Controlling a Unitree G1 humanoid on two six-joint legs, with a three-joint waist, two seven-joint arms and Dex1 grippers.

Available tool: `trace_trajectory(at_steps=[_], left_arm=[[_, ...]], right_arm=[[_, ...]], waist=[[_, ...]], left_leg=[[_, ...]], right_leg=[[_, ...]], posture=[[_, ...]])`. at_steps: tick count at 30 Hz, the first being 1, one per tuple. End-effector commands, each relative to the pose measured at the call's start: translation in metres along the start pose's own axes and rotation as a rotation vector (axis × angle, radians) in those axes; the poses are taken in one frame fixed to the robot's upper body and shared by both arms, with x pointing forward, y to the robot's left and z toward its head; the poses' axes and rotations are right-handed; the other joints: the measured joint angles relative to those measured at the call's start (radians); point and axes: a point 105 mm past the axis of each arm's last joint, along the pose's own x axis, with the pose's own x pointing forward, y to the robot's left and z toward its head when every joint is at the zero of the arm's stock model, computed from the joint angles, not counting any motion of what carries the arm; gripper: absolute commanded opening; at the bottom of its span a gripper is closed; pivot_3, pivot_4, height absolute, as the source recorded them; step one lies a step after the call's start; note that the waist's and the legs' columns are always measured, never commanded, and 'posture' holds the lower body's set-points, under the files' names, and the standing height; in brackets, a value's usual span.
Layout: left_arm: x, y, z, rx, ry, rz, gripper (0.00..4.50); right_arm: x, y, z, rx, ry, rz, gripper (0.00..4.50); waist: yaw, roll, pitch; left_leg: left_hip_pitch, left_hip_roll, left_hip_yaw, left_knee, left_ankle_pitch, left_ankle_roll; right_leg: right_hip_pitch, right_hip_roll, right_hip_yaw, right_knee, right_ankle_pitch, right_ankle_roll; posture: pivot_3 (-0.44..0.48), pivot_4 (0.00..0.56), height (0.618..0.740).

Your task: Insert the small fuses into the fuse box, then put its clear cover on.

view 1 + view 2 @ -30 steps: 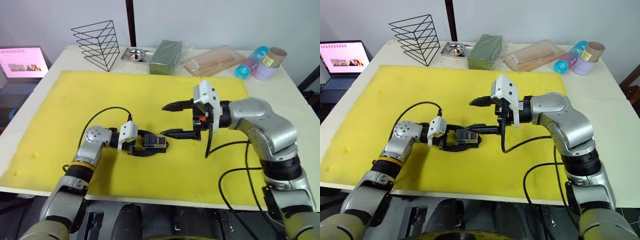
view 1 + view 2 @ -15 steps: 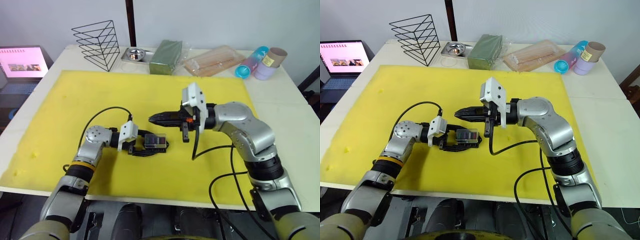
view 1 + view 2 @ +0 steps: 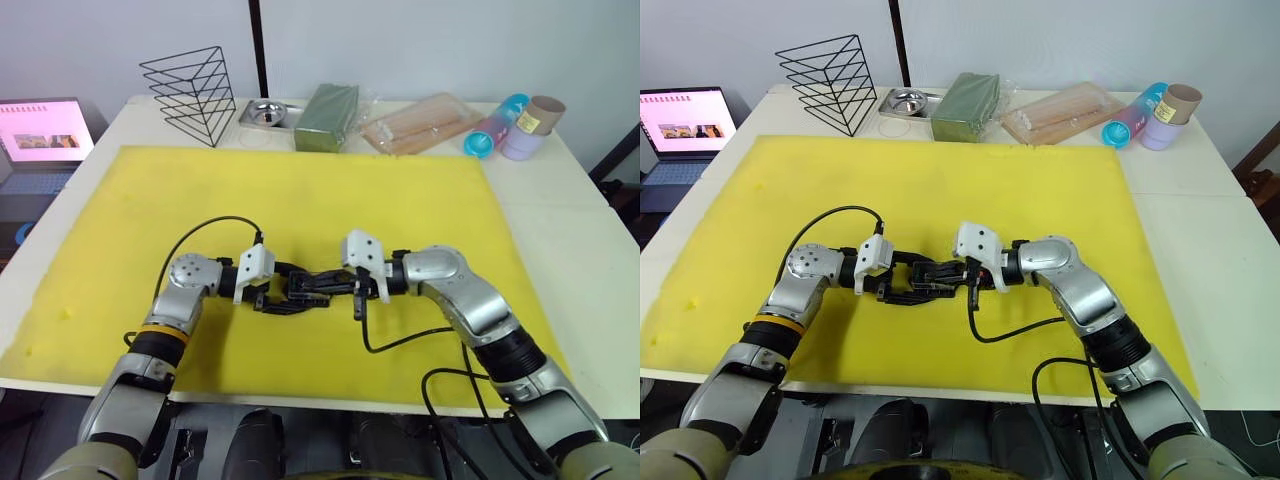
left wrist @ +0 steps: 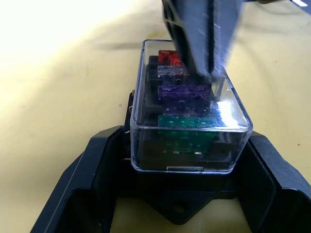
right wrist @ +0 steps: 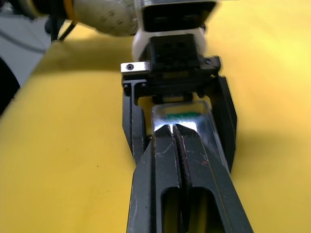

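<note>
The fuse box [image 4: 177,209] is a small black block that sits low over the yellow mat, with my left gripper [image 4: 184,138] shut on it and a finger against each side. The clear cover [image 4: 232,115] is seated on top of it. Through the cover I see the small fuses in their slots: red [image 4: 167,57], pale grey [image 4: 170,73], purple [image 4: 182,91] and green [image 4: 187,121]. My right gripper [image 5: 174,127] is shut with nothing in it. Its joined fingertips [image 4: 209,43] rest on the top of the cover, reaching in from the right [image 3: 312,284].
The yellow foam mat [image 3: 400,200] covers most of the table. Along the back edge stand a black wire rack [image 3: 190,80], a metal dish [image 3: 266,110], a dark-green block [image 3: 328,115], a clear packet of wooden sticks [image 3: 420,120] and several tubes [image 3: 510,125]. A laptop [image 3: 40,130] sits far left.
My right gripper has shut its fingers and moved down and left from above the mat onto the cover of the box. The left arm and the box have stayed put.
</note>
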Motion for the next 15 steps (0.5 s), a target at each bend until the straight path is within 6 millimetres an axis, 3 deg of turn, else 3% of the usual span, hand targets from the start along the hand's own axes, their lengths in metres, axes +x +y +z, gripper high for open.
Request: trace_trajectory(at_steps=[1, 5, 8, 11, 15], left_arm=[[0.001, -0.003, 0.002, 0.001, -0.018, -0.002, 2.82], [0.001, -0.002, 0.007, -0.043, -0.042, -0.008, 2.82], [0.005, 0.001, 0.013, -0.036, -0.057, -0.011, 2.82], [0.009, 0.001, 0.015, -0.035, -0.058, -0.02, 2.82], [0.013, 0.0, 0.012, -0.033, -0.037, -0.052, 4.29]], right_arm=[[-0.016, 0.008, 0.042, -0.057, -0.085, 0.021, 0.04], [-0.045, 0.003, 0.063, -0.12, -0.081, -0.049, 0.04], [-0.079, -0.017, 0.065, -0.185, -0.024, -0.166, 0.93], [-0.095, -0.023, 0.061, -0.196, 0.011, -0.208, 1.97], [-0.106, -0.027, 0.05, -0.194, 0.055, -0.25, 3.47]], waist=[[0.0, 0.0, 0.0], [0.0, 0.0, 0.0], [0.002, 0.0, 0.001], [0.001, 0.0, 0.001], [0.001, 0.0, 0.001]], left_leg=[[0.0, 0.0, 0.0, 0.0, 0.0, 0.0], [-0.002, 0.0, -0.001, 0.0, 0.0, 0.0], [-0.002, 0.0, -0.001, 0.0, 0.0, 0.0], [-0.002, -0.001, 0.0, 0.0, 0.0, 0.0], [-0.002, -0.001, -0.001, 0.0, 0.0, 0.0]], right_leg=[[-0.001, 0.0, 0.0, 0.0, 0.0, 0.0], [-0.002, 0.0, 0.0, 0.0, 0.0, 0.0], [-0.002, 0.0, 0.0, -0.001, 0.0, 0.0], [-0.002, 0.0, 0.0, -0.001, 0.0, 0.0], [-0.002, 0.0, 0.0, -0.001, 0.0, 0.0]], posture=[[0.0, 0.15, 0.74], [0.0, 0.15, 0.74], [0.0, 0.15, 0.74], [0.0, 0.15, 0.74], [0.0, 0.15, 0.74]])
